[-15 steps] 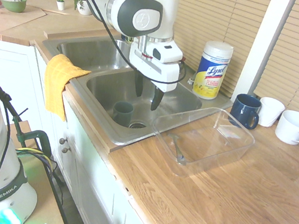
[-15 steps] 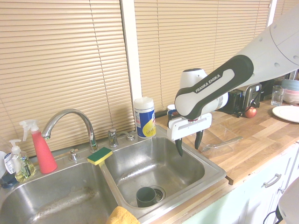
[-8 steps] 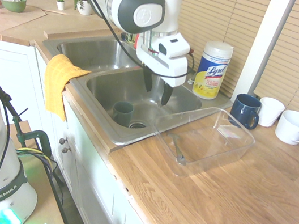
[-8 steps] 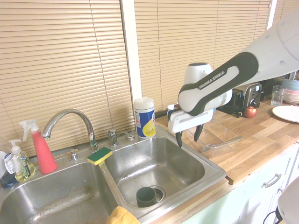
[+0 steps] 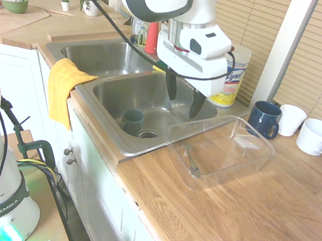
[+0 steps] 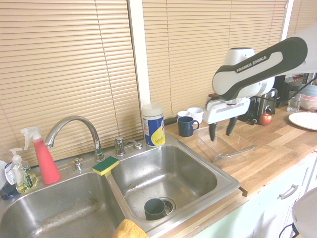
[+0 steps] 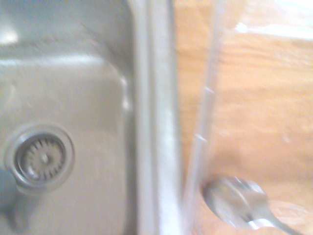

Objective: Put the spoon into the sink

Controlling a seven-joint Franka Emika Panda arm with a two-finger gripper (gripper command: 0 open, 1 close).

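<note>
Rightward in both exterior views, the tool [image 5: 182,107] has moved since the earlier frames, away from the middle of the basin and towards the clear tray [image 5: 230,180]; the mug [image 6: 186,127] that the arm was covering in the second exterior view now shows. Its two dark fingers point down, spread apart with nothing between them, which suits a coming pick. The spoon [image 5: 191,161] lies inside the tray, in the lower middle of the first exterior frame, on the side nearer the sink [image 5: 126,149]. The tray sits on the bench [image 5: 235,232] right beside the sink, so the carry back looks short, though the spoon probably has to be lifted clear of the tray wall first. Keeping the tool high seems sensible for the same reason. The cup [image 5: 132,122] beside the drain leaves part of the basin free for the spoon. As for what is hard to make out, the tray's see-through walls blur into the wood, so its near edge is faint; the wrist view is soft and cuts off the spoon's handle at the frame's lower right, showing the bowl just beside the tray wall. The tool partly hides the wipes tub [image 5: 235,77] in the first exterior view, and whether the spoon's whole length lies flat, I cannot tell.
</note>
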